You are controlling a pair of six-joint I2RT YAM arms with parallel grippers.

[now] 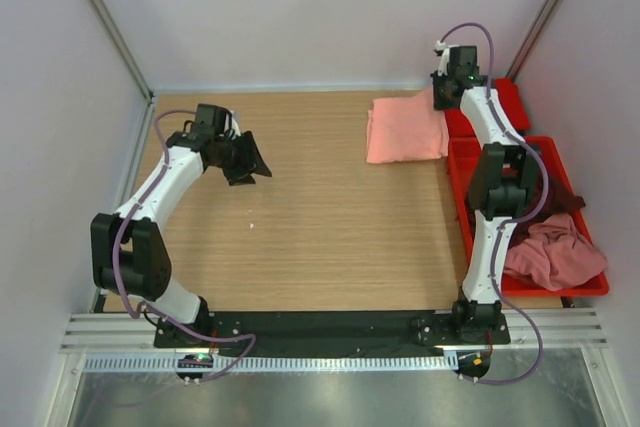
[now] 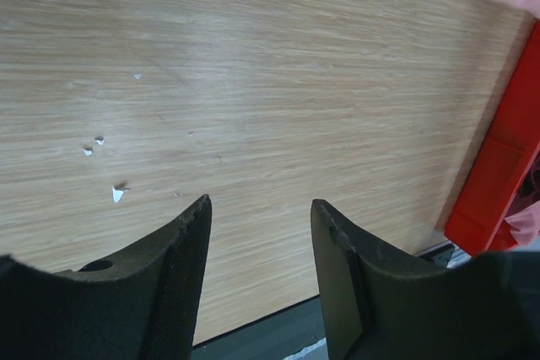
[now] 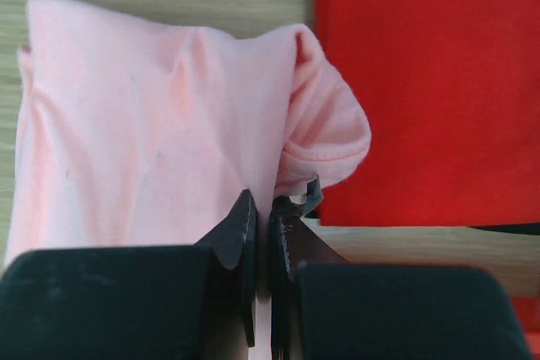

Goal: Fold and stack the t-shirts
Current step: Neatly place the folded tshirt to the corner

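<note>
- L arm [image 1: 165,182] reaches over the left half of the wooden counter [image 1: 330,227]. The L jaws stand open w/ nothing between them, hanging above bare wood.
- L wrist view: only wood grain below the jaws, plus a few small white specks [image 2: 118,194] off to one side, not touching them.
- R arm [image 1: 495,187] stretches to the far right corner. The R jaws are pressed together, pinching a fold of the salmon-pink t-shirt [image 3: 126,124] at its edge.
- That shirt is folded in a rough rectangle, its pinched edge held up off the counter at far right, just beside the red plastic bin [image 1: 458,187]. Next to the pinch, the cloth bunches into a rounded loop w/ a hem showing.
- Red patch [image 3: 422,82] right of the shirt is flat and bright. It is probably part of a bin, but from the R wrist view I can't tell whether it is plastic or cloth.
- Dusty pink t-shirt [image 1: 555,257] sits crumpled in the near end of the bin, unfolded.
- Dark maroon t-shirt [image 1: 560,197] is in the same bin, just behind the dusty pink one and touching it. It is partly hidden by the R arm.
</note>
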